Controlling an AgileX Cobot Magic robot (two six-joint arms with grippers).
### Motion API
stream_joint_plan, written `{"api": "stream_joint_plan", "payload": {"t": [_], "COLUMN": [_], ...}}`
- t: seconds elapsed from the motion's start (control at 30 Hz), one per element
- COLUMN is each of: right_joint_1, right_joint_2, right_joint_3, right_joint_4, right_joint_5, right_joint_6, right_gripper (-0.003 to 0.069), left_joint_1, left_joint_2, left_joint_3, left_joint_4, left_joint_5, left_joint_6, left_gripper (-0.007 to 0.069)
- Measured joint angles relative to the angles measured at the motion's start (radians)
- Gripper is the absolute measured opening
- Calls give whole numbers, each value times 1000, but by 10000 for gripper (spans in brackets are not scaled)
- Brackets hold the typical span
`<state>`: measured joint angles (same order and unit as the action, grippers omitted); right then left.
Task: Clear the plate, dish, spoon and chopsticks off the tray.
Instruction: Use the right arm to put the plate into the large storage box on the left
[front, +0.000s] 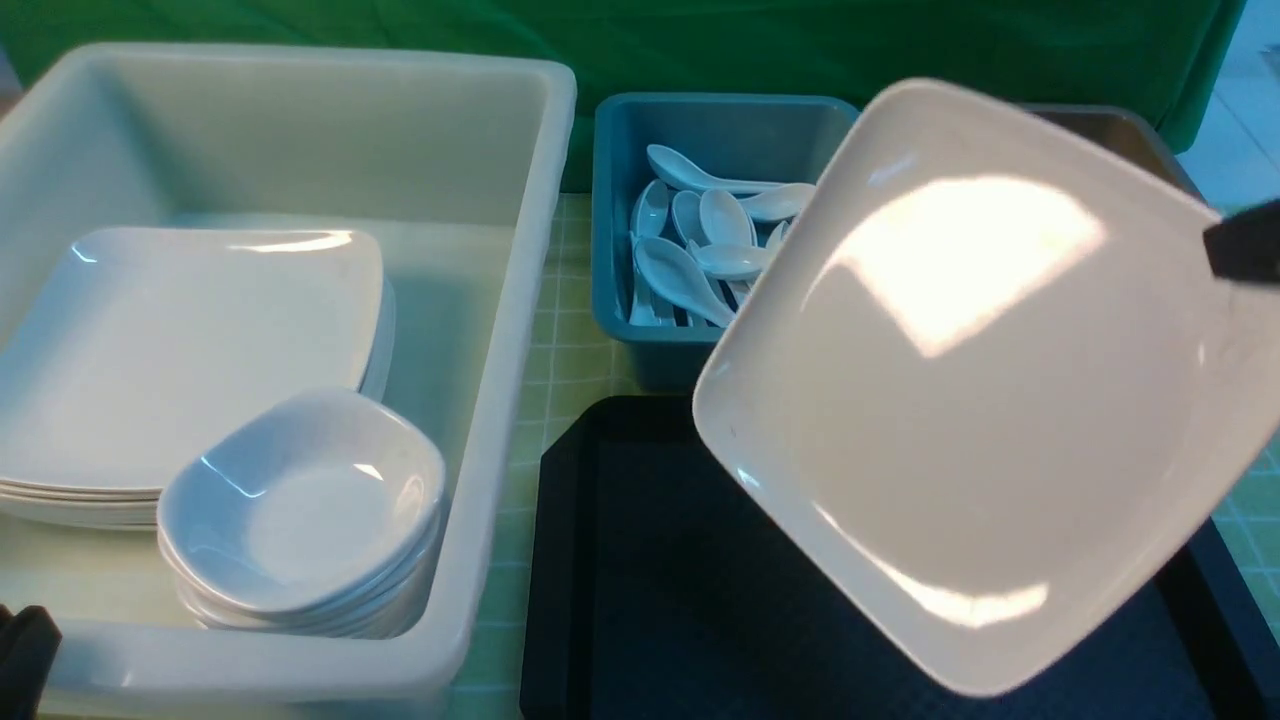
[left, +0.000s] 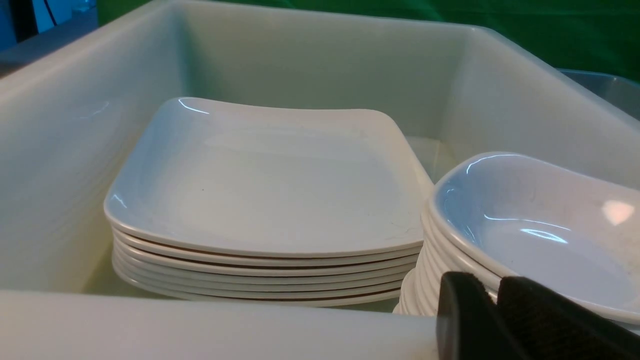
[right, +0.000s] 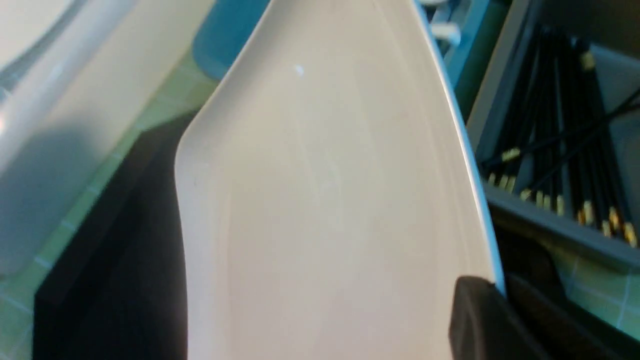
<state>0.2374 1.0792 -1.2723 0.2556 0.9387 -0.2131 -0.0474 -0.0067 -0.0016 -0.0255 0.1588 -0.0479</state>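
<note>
A: Right end effector (right: 495, 300)?
B: Clamped on the rim of the plate (front: 960, 400). The plate's tilted, up in the air over the tray (front: 640, 600).
A: Left end effector (left: 495, 305)?
B: At the near wall of the white tub (front: 510, 330), nothing in it. Only the tips show, but they're nearly together.
A: Progress?
B: Late, I'd say. The tray floor that shows is bare; the rest is behind the plate. The plate's lifted but not stowed. Probably the last item, headed for the tub.
A: Containers?
B: Tub: a stack of square plates (front: 180, 350), with a stack of small bowls (front: 300, 500) just beside it. Teal bin (front: 615, 250): white spoons (front: 680, 265). Grey bin (right: 550, 222): black chopsticks (right: 560, 150). All on the green-checked desk (front: 565, 350).
</note>
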Motion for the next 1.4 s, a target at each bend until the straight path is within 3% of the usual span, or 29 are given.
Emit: {"api": "stream_joint_plan", "payload": {"t": [0.1, 0.27, 0.47, 0.73, 0.9, 1.1, 1.4], "right_joint_1": [0, 29, 152, 337, 404, 443, 474], "right_joint_2": [3, 73, 285, 568, 751, 932, 1057], "right_joint_3": [-63, -158, -232, -431, -598, -744, -766], "right_joint_4": [53, 251, 460, 500, 511, 511, 509], "right_joint_5": [-26, -141, -279, -469, -545, -601, -678], "right_joint_6": [3, -33, -103, -114, -93, -20, 7], "right_gripper": [23, 23, 23, 26, 26, 26, 26], "left_joint_1": [0, 0, 0, 0, 0, 0, 0], "left_joint_2": [0, 0, 0, 0, 0, 0, 0], "left_joint_3": [0, 0, 0, 0, 0, 0, 0], "left_joint_4": [1, 2, 2, 2, 2, 3, 5], "left_joint_5": [0, 0, 0, 0, -1, -1, -2], "left_joint_6": [0, -2, -2, -2, -2, 0, 0], "left_gripper": [88, 95, 99, 111, 117, 125, 135]}}
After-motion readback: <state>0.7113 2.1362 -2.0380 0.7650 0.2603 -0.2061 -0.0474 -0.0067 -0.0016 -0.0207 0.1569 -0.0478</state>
